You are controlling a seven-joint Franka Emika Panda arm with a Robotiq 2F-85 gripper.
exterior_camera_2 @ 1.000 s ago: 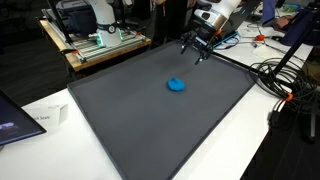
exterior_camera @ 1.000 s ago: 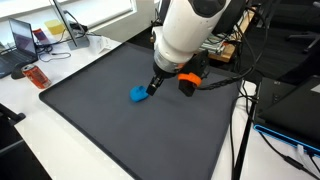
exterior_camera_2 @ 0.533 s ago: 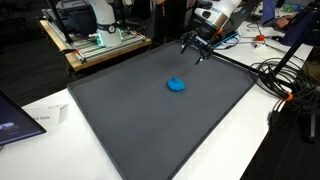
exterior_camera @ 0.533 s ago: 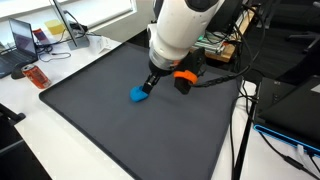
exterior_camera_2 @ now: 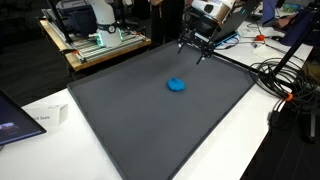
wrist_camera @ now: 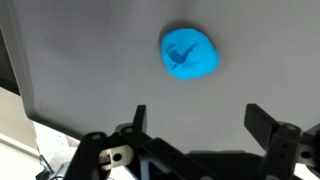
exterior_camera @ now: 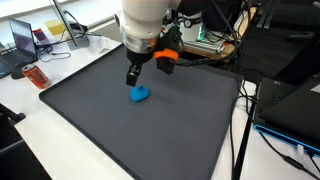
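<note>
The arm comes in from the far side of the table, its thick white link (exterior_camera: pixel 140 20) leaning over the dark mat (exterior_camera: pixel 120 140) and the wrist bent so that the gripper (exterior_camera: pixel 132 80) points downward. In an exterior view the black fingers hang just above and beside the blue lump (exterior_camera: pixel 140 95), without touching it. From the opposite side the gripper (exterior_camera_2: pixel 192 48) stands clear of the surface near the mat's far edge, with the blue lump (exterior_camera_2: pixel 176 85) lying on the mat (exterior_camera_2: pixel 150 125) nearer the middle. The jaws are spread wide and hold nothing. In the wrist view the gripper (wrist_camera: pixel 197 115) shows two dark, blocky fingertips (wrist_camera: pixel 138 112) well apart. The blue lump (wrist_camera: pixel 189 53) sits ahead of them, roughly in line with the gap but not between the fingers. The lump is small, rounded and slightly irregular, bright matte blue, with a shallow crease or dent across its top; what it is made of cannot be told. The mat is a flat, smooth, dark grey rectangle with a dull finish, laid on a white table (exterior_camera: pixel 30 120). An orange fitting (exterior_camera: pixel 166 58) sits at the wrist, glossy against the white shell of the arm. Black cables (exterior_camera_2: pixel 275 75) coil beside the mat.
</note>
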